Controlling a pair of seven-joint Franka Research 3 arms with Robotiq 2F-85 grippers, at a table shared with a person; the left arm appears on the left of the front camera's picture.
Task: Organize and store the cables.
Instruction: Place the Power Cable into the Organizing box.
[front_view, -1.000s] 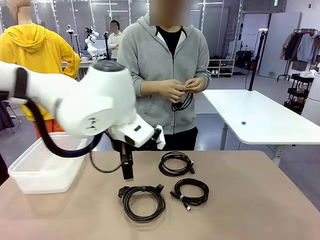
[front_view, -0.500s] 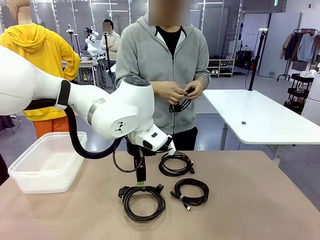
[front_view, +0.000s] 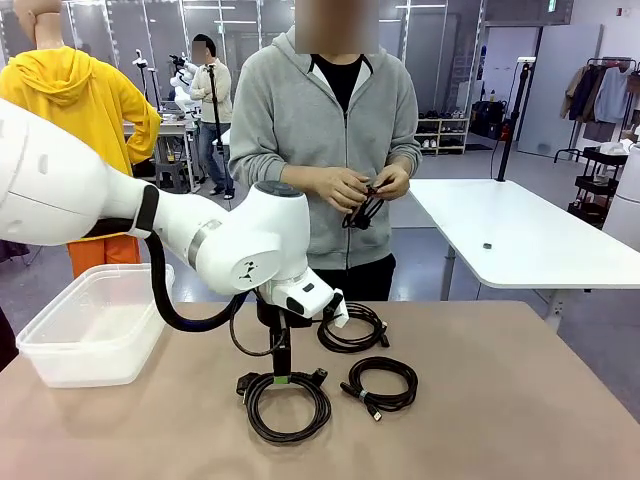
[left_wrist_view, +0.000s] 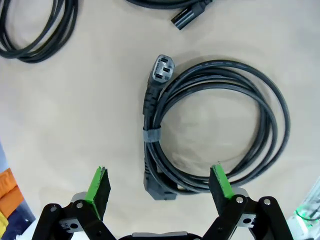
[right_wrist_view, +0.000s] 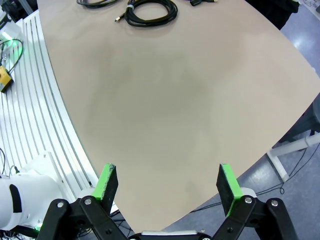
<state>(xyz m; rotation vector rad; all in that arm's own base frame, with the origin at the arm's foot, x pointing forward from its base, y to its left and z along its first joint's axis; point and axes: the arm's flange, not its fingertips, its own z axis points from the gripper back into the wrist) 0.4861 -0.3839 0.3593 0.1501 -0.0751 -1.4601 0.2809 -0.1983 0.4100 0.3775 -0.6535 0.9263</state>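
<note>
Three coiled black cables lie on the tan table (front_view: 500, 400): a large one (front_view: 288, 402) at the front, one (front_view: 352, 326) behind it, and a small one (front_view: 381, 385) to the right. My left gripper (front_view: 284, 376) hangs open just above the large coil's far edge. In the left wrist view the left gripper (left_wrist_view: 160, 192) straddles the banded side and plug of that coil (left_wrist_view: 151, 150), apart from it. The person's hands hold a fourth cable (front_view: 362, 205) at chest height. My right gripper (right_wrist_view: 167, 186) is open with nothing in it, above the table's edge, far from a coil (right_wrist_view: 150, 12).
A clear plastic bin (front_view: 90, 320) stands at the table's left end. The left arm's thick black hose (front_view: 165, 300) loops beside it. A white table (front_view: 520, 235) stands behind on the right. In the left wrist view, another coil (left_wrist_view: 30, 52) and a plug (left_wrist_view: 187, 15) lie beyond the green pads.
My left arm has swung right from beside the bin and come down over the large front coil. The person's hands keep working the cable they hold.
</note>
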